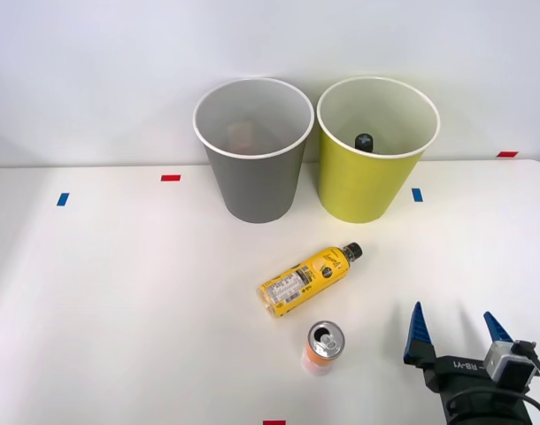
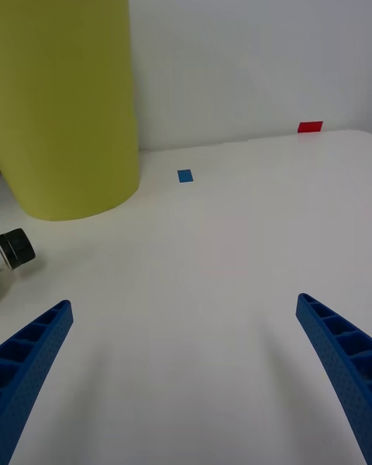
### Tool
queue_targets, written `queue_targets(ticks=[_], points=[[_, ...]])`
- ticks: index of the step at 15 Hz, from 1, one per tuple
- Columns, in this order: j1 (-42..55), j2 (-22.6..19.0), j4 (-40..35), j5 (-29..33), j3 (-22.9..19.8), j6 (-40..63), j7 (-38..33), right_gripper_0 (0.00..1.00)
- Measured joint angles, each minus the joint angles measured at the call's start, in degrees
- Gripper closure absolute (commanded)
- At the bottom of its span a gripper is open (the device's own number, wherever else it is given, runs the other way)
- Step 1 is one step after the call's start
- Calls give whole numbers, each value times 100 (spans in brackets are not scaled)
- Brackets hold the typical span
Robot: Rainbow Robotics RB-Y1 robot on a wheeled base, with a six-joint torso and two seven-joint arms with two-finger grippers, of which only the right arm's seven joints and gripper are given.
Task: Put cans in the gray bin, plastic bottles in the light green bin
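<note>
We see a white counter (image 1: 119,292) set against a pale wall. Nearest to us, at the right front of the counter, the right pincer (image 1: 459,327) hovers with its two blue ribbed fingers (image 1: 418,330) spread wide and nothing between them. Just to its left the can (image 1: 324,345) stands upright, silver top and pull tab facing up, orange-and-white body below. Just beyond the can the yellow bottle (image 1: 307,279) lies on its side, printed label toward us, black cap (image 1: 351,251) pointing away to the right; in the wrist view we note this cap (image 2: 17,249) close to one finger. Farther back two tall tapered bins stand side by side, close together: the gray bin (image 1: 254,150) on the left and the light green bin (image 1: 376,149) on the right, both white-rimmed. Inside the light green bin we see a black bottle cap (image 1: 364,141). Small red tape marks (image 1: 170,178) and blue tape marks (image 1: 417,195) dot the counter.
</note>
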Motion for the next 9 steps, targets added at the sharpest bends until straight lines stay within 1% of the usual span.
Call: queue_targets(ticks=[2, 4, 7, 8, 9], points=[[45, 115, 5, 481, -16, -128, -533, 0], [183, 173, 6, 824, -10, -334, -753, 0], [482, 52, 7, 983, 178, -775, -681, 0], [558, -26, 7, 1008, 250, -898, -603, 0], [618, -99, 7, 1016, 304, -994, -375, 0]])
